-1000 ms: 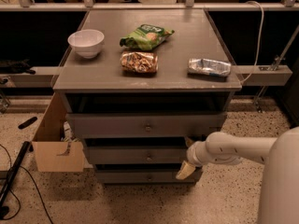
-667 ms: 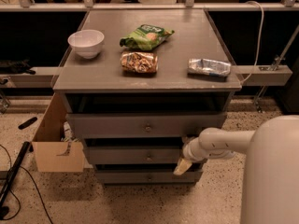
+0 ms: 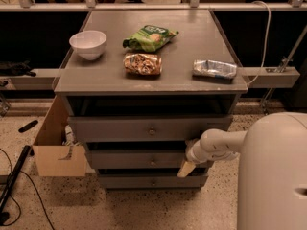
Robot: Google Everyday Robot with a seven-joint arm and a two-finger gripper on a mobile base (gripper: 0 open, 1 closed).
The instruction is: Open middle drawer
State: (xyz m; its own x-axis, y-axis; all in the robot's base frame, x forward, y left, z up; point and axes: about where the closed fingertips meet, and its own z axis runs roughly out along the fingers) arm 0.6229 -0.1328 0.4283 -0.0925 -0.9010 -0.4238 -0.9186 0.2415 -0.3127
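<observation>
The grey cabinet has three stacked drawers. The middle drawer [image 3: 124, 160] is a wide, shallow grey front with a small round metal knob [image 3: 152, 163] at its centre, and it looks pushed in. My gripper [image 3: 187, 166] comes in from the right on a white arm and sits at the right end of the middle drawer's front, right of the knob and apart from it. A tan tip points down towards the bottom drawer [image 3: 144, 181]. The top drawer [image 3: 120, 128] has its own knob.
On the cabinet top [image 3: 192, 42] stand a white bowl [image 3: 88, 43], a green snack bag [image 3: 149, 37], a brown snack bag [image 3: 142, 63] and a silver packet [image 3: 214, 69]. An open cardboard box [image 3: 55, 152] stands on the floor at the left. My white body [image 3: 273, 176] fills the lower right.
My arm has moved left, bringing the gripper closer along the middle drawer's front. My body fills more of the right side. The drawers have not moved.
</observation>
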